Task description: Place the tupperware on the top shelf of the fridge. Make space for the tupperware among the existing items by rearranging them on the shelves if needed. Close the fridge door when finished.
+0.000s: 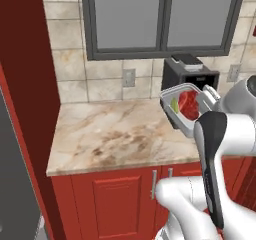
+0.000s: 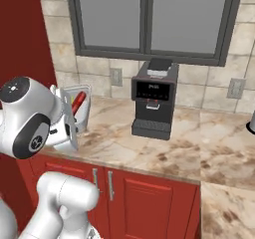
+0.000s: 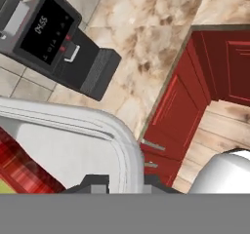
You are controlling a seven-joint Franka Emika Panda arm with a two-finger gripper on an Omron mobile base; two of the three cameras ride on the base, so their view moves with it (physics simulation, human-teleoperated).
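Tupperware [image 1: 183,106] up off the worktop [image 1: 115,134], tilted steeply, open face showing red and green food, just left of the coffee machine [image 2: 153,99]. Claw [image 3: 119,182] clamped on its whitish rim. Fridge [image 1: 15,184] far off left of the coffee machine, only a grey edge showing. Probably calls for a wide leftward carry, tub's long axis kept level.

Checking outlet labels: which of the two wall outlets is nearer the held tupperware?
The outlet left of the coffee machine, on the tile just behind the tupperware. The other outlet sits right of the machine, farther off.
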